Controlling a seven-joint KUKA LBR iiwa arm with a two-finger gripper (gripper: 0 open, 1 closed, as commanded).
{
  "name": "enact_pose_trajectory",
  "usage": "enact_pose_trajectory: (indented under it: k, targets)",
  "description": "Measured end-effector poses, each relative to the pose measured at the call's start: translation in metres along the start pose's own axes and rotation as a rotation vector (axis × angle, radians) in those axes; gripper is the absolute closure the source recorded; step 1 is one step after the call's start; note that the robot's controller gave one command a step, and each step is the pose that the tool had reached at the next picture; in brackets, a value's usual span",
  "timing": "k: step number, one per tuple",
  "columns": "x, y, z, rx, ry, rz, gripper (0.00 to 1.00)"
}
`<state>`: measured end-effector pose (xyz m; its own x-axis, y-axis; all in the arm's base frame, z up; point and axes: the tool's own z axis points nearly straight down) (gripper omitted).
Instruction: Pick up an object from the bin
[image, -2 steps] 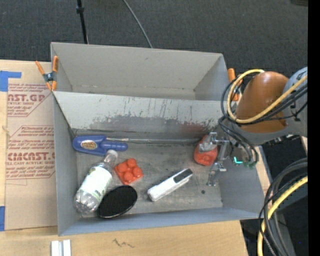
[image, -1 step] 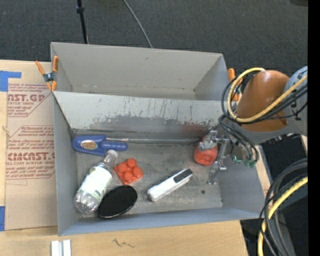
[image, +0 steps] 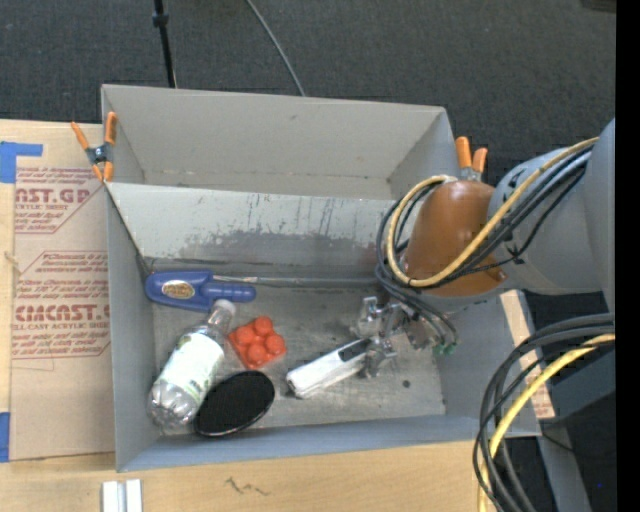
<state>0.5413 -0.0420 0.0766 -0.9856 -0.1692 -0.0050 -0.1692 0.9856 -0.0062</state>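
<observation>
The claw (image: 383, 338) hangs low over the bin (image: 270, 130) floor, at about 4 o'clock from the floor's middle, under the arm's orange cover (image: 450, 240) and its loop of yellow and black cables (image: 398, 225). Whether the claw is spread or pressed together cannot be told; its metal parts blur into each other.

Nearest to it is a white bar (image: 322, 373) with a black end, lying flat and slanted. The black end points to 2 o'clock and meets the claw's tip; the white end points to 8 o'clock. It cannot be told if the claw grips the bar or only touches it.

At the bar's 9 o'clock, apart from it, sits a red-orange block (image: 258, 341) with round studs. A black disc (image: 234, 403) lies at the floor's 7 o'clock, touching a clear bottle (image: 190, 370) with a white label that lies on its side at 8 o'clock. A blue-handled tool (image: 185, 290) lies along the back wall's foot at 10 o'clock, well apart from the claw.
</observation>
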Motion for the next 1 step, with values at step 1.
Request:
enact_pose_trajectory:
  k: [1]
  targets:
    - [0.0000, 0.0000, 0.0000, 0.000, 0.000, 0.000, 1.00]
